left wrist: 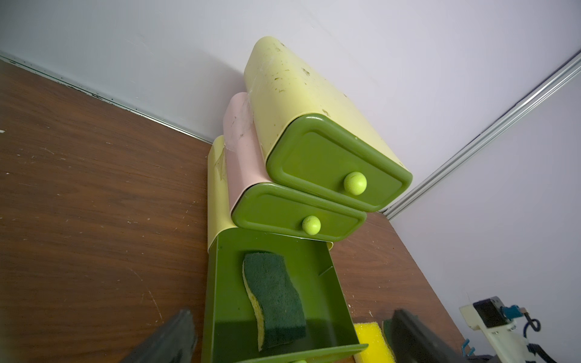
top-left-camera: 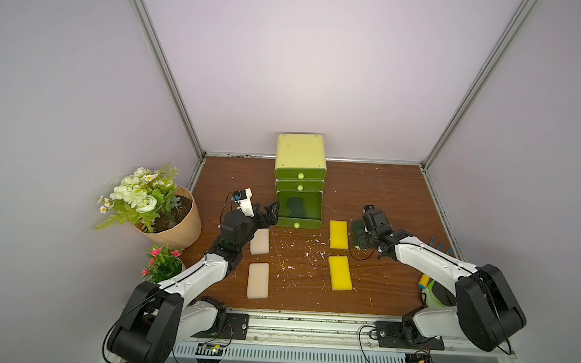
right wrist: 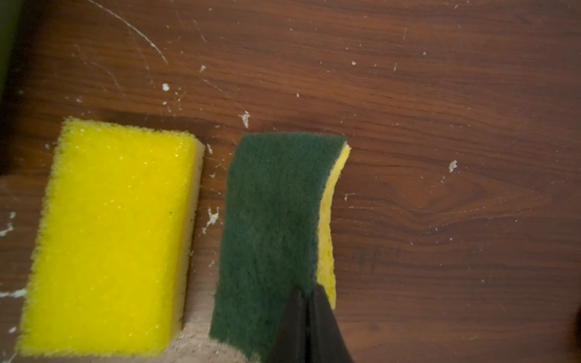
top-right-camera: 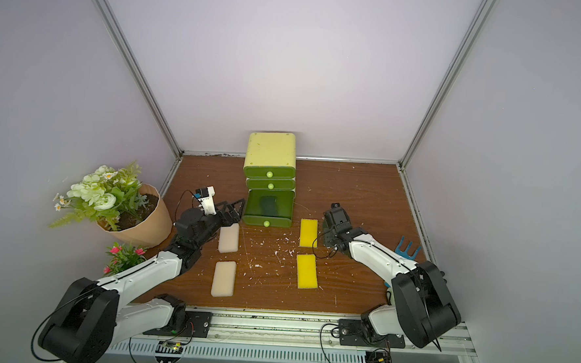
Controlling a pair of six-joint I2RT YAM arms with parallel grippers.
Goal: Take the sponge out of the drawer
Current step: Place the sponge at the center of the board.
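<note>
Green scouring fleece over yellow foam: in both top views the sponge (top-left-camera: pixel 296 206) lies flat in the open bottom drawer (top-left-camera: pixel 299 222) of the chest (top-left-camera: pixel 301 152). The left tool (top-left-camera: pixel 271 212) is spread wide and empty, just beside the drawer on the chest's left-arm side. The brown wood-grain tabletop (top-left-camera: pixel 311 286) in front of the chest is scratched and strewn with white crumbs, and pale walls close in behind it. In the left wrist view the sponge shows a wavy outline with a narrower waist. It is probably light, soft and springy, with a rough top unlikely to slip, so a pinch from above across that waist looks best; the drawer leaves room on either side. In the right wrist view the right tool (right wrist: pixel 306 292), jaws almost together, is empty above the end of a second sponge (right wrist: pixel 270 220). That one lies on the tabletop on the chest's right-arm side, beside a yellow sponge (right wrist: pixel 116 235).
</note>
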